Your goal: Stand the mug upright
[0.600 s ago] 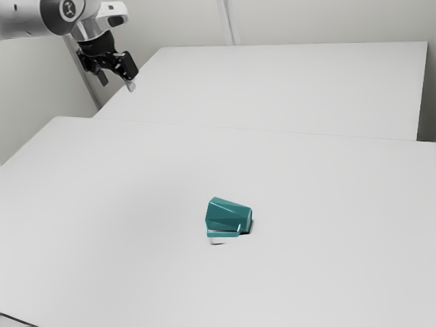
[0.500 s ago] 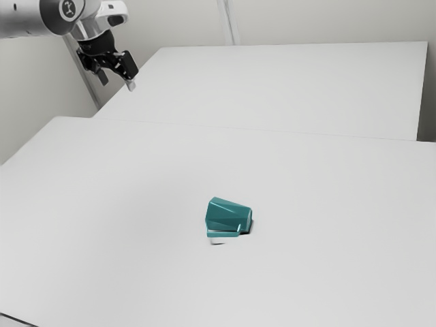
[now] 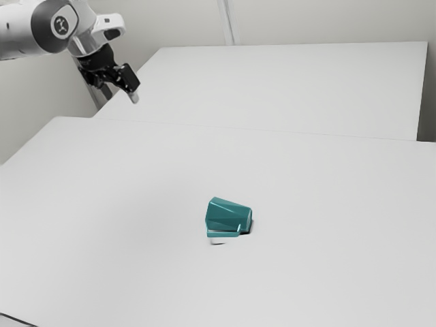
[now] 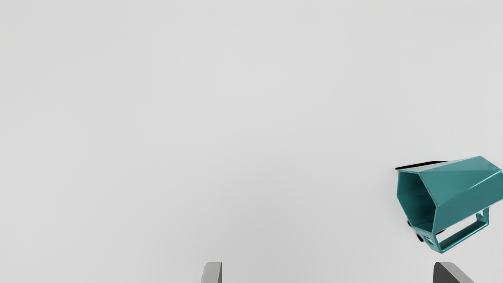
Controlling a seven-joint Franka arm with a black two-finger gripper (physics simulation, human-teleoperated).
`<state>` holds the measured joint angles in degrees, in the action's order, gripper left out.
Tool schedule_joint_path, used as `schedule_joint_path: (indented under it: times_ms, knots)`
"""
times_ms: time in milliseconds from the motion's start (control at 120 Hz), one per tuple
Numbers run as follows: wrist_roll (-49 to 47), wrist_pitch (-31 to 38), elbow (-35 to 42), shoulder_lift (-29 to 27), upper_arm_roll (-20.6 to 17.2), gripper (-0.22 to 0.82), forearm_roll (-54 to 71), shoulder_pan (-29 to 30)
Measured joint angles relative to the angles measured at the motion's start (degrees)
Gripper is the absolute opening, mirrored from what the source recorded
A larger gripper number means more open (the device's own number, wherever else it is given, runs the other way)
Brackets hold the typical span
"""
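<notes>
Gripper [image 3: 121, 95] was wide, nothing between the fingers [image 4: 212, 273]. It hung in the air at the exterior view's upper left, well apart from the mug. Teal faceted mug [image 3: 228, 215] lay on its side on the white table [image 3: 129, 272], down and toward the exterior view's right from the gripper, no contact. Handle [image 4: 464, 237] stuck out from the mug's side, near the tabletop; couldn't tell if it touched. Wrist view: mug was off-centre from the gripper, out past the tip of the finger with the broader dark face, mostly outside the span between the two. Open mouth [image 4: 416, 202] faced across toward the centreline between the fingers, base end pointed away from it. Mug not upright.
</notes>
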<state>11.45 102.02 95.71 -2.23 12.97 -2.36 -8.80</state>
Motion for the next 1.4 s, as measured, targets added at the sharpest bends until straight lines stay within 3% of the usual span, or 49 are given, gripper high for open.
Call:
schedule_joint_path:
  times_ms: [675,975,1400]
  knots:
    - [-0.03,7.72,27.08,-8.9,4.57,0.58,-29.23,0.72]
    - [7.09,5.46,31.31,-6.78,6.31,0.56,-39.2,0.49]
    - [20.58,-1.23,31.46,4.2,6.46,0.54,-51.49,3.37]
